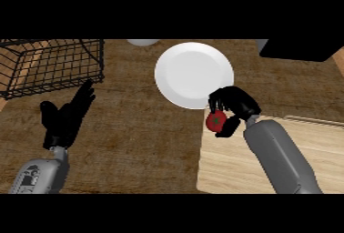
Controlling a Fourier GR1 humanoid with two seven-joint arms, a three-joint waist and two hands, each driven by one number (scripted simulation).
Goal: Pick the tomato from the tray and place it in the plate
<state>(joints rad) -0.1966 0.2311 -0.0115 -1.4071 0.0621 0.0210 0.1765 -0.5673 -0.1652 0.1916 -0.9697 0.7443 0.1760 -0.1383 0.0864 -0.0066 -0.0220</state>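
A red tomato (216, 121) with a dark stem mark sits in my right hand (235, 105), whose fingers and thumb are curled round it. The hand hovers at the near right rim of the white plate (191, 68), over the far left corner of the light wooden tray (222, 168). The plate lies on the brown counter at the top centre with nothing on it. My left hand (66, 118) rests open at the left, fingers pointing up toward the wire basket.
A black wire basket (47, 63) stands at the far left. A dark object (302, 48) fills the far right corner, and a small pale round thing (142, 42) shows at the top edge behind the plate.
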